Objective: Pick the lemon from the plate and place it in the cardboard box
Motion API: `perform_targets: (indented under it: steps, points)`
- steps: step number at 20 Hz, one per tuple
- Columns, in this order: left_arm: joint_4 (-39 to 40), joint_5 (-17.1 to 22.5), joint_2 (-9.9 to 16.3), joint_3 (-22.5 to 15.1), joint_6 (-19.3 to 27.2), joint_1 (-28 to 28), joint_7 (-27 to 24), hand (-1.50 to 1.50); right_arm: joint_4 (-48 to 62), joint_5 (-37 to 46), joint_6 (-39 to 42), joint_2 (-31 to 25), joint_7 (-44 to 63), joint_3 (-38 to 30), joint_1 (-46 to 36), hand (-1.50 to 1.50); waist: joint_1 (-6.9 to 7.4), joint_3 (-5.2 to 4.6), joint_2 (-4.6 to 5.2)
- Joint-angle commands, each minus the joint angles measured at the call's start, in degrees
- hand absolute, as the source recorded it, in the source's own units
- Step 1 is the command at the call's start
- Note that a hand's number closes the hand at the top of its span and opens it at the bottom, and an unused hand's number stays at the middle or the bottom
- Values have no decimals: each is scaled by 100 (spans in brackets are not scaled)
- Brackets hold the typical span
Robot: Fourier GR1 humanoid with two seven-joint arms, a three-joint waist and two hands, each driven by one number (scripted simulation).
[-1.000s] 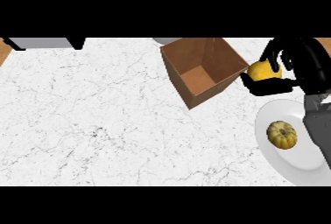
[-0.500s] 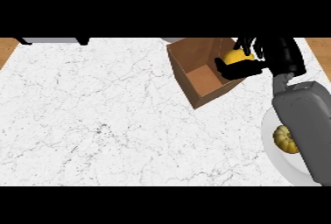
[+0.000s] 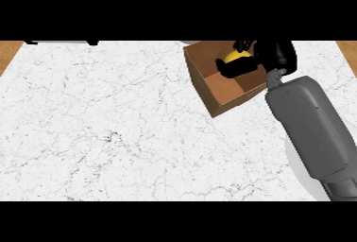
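Note:
My right hand (image 3: 268,56) is over the open cardboard box (image 3: 216,90) at the back of the counter, fingers curled round the yellow lemon (image 3: 235,56). The lemon sits above the box's inside, near its far right part. My grey right forearm (image 3: 310,127) runs from the lower right up to the box and covers the plate; only a pale sliver of the plate (image 3: 288,153) shows beside the arm. My left hand is nowhere in the head view.
White marble counter (image 3: 105,132) spreads wide to the left of the box. Wooden strips show at the far left (image 3: 7,54) and far right (image 3: 346,52) corners. A dark-edged grey object (image 3: 63,42) lies along the back edge at left.
My right hand has carried the lemon leftward from beside the box to over its inside. The forearm now hides the plate and the second yellow fruit seen on it earlier.

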Motion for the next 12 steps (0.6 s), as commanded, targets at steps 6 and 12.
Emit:
perform_targets:
  steps: [6,12]
  points:
    - [-622,148,-222,493,166,-1634,-365,0,1009,-170,-347,655,155,-255,-331,-150,-192,-26,31]
    - [-586,120,-276,474,191,-1558,-497,0,1222,-172,-924,746,-445,-489,-610,-150,-181,-18,4]
